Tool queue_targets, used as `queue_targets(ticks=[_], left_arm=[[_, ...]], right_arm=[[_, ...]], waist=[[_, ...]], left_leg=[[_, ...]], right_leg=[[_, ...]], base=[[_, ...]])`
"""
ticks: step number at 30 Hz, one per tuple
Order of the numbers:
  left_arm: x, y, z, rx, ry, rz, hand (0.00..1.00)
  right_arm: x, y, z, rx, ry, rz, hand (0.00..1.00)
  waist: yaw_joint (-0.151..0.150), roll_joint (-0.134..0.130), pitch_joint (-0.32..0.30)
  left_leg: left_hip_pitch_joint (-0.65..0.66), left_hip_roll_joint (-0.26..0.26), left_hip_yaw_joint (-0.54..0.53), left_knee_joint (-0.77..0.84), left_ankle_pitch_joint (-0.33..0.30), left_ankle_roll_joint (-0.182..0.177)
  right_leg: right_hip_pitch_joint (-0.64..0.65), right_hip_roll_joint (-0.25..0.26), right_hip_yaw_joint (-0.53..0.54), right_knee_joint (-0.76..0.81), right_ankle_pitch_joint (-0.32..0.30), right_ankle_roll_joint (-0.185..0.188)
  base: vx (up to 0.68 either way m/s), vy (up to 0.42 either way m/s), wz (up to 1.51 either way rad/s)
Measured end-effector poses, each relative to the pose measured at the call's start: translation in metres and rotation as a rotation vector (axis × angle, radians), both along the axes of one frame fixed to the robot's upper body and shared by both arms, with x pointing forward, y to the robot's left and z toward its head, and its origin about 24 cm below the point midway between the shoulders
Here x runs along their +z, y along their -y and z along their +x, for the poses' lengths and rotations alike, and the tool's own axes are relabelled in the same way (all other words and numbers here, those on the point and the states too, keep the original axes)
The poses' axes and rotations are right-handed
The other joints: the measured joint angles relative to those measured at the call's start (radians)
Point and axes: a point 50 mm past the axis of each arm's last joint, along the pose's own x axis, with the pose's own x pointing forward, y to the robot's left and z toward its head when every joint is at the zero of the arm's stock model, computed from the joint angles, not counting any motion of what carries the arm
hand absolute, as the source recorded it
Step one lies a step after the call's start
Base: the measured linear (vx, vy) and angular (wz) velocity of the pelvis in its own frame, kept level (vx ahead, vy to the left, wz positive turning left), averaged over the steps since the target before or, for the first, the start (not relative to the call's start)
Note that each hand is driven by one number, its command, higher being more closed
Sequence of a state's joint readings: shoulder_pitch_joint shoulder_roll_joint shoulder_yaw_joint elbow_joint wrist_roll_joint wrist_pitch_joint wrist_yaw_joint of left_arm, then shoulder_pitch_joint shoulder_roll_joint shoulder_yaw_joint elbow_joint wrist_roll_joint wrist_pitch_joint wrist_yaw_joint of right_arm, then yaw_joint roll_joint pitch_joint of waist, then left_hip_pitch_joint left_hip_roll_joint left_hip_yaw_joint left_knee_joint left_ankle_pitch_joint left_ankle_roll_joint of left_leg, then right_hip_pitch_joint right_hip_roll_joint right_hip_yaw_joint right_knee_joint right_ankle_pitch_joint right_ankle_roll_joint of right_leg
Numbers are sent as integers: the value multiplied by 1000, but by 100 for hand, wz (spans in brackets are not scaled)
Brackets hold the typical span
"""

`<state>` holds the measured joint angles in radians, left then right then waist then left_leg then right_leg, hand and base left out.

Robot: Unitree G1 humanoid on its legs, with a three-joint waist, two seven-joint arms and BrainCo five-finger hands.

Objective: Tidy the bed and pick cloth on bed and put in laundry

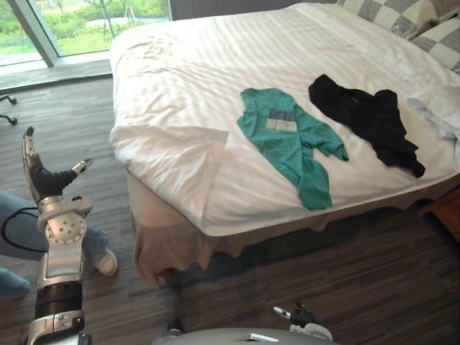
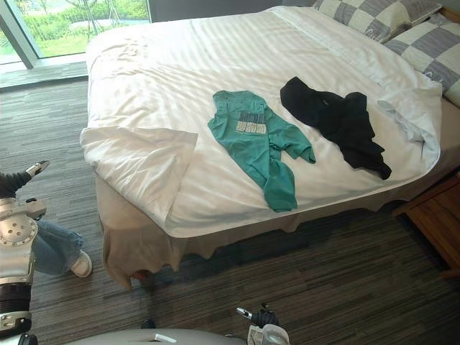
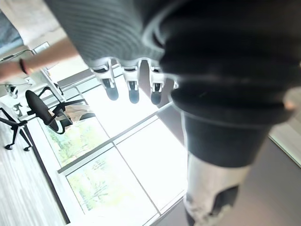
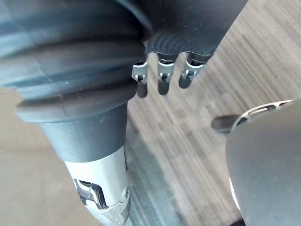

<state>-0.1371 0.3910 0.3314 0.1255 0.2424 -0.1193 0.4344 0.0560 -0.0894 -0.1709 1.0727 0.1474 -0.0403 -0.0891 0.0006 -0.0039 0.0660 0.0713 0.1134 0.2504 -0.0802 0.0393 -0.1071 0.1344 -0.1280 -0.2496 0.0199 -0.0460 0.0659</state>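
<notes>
Looking down through the left eye view: finding the teal shirt [image 1: 287, 140] spread flat on the white bed [image 1: 180, 86], stretching its long axis from the collar further in down to the hem by the near edge, and the black garment [image 1: 363, 115] crumpled just beside it toward the pillows [image 1: 402, 18]. Holding the left hand [image 1: 44, 180] up over the floor [image 1: 323, 273], straight-fingered with thumb spread, gripping nothing, well apart from both cloths. Turning to the right eye view: catching the right hand [image 2: 262, 318] low, off the bed on the near side of the shirt's hem, and judging it the nearer for a reach. Checking the left wrist view: seeing fingers [image 3: 134, 89] relaxed and empty. Checking the right wrist view: seeing fingers [image 4: 161, 81] hanging loose above the floor, likewise empty.
</notes>
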Motion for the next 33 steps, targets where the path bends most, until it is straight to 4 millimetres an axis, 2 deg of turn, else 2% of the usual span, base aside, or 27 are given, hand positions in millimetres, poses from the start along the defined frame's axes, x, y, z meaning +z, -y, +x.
queue_targets(ticks=[4,7,11,13,16,18,20,21,23,25,27,30,33], left_arm=[[5,-1,2,-10,-18,73,0],[17,1,8,-12,-5,127,0],[54,16,32,-58,51,272,0],[83,33,47,-101,96,397,0],[106,55,66,-134,131,486,0],[125,77,85,-178,142,555,0],[137,88,95,-195,137,592,0],[143,91,98,-197,143,602,0],[174,104,107,-195,178,667,0],[204,117,109,-193,231,696,0],[219,124,112,-191,235,717,0],[229,132,114,-185,227,746,0],[257,146,107,-174,295,794,0]], right_arm=[[0,0,1,26,0,-7,0],[1,1,-1,20,7,-4,0],[2,4,-3,7,15,-10,0],[3,5,-1,8,22,-15,0],[4,9,2,11,34,-25,0],[9,13,9,20,63,-42,0],[10,14,15,31,75,-47,0],[11,13,18,35,83,-47,0],[16,10,36,52,129,-47,0],[23,8,49,53,185,-49,0],[29,4,59,44,236,-53,0],[40,-3,72,27,319,-54,0],[53,-17,87,30,417,-28,0]], waist=[[4,-1,-2],[4,1,-3],[2,2,-5],[-5,7,-3],[-20,24,-5],[-40,44,8],[-45,43,20],[-50,41,32],[-69,29,85],[-75,14,132],[-77,5,167],[-68,6,197],[-54,4,212]], left_leg=[[-1,7,16,0,0,0],[-5,8,25,0,0,0],[-39,4,25,0,15,4],[-67,-1,24,-1,33,9],[-99,3,23,-7,50,10],[-144,9,30,-7,76,14],[-171,15,48,-7,88,18],[-181,18,53,-7,94,19],[-249,23,68,0,111,19],[-352,28,76,45,120,33],[-443,43,76,129,101,46],[-517,66,81,200,68,40],[-577,85,89,237,54,40]], right_leg=[[-17,2,21,2,13,-1],[-31,4,23,1,19,1],[-68,1,23,2,23,6],[-98,-4,25,0,23,7],[-136,0,43,5,27,22],[-193,5,63,7,47,30],[-231,11,83,16,64,29],[-246,13,90,24,69,29],[-354,13,114,85,74,28],[-462,10,130,131,90,38],[-529,8,132,160,99,35],[-586,9,130,183,100,34],[-634,13,129,188,104,28]], base=[[-23,-10,-14],[-70,-19,-14],[-106,-6,-4],[-173,-16,-6],[-205,-8,-6],[-203,11,-18],[-129,10,-26],[-143,8,-33],[-176,14,-26],[-152,10,-14],[-98,0,-1],[-78,5,-7],[-26,-7,-9]])
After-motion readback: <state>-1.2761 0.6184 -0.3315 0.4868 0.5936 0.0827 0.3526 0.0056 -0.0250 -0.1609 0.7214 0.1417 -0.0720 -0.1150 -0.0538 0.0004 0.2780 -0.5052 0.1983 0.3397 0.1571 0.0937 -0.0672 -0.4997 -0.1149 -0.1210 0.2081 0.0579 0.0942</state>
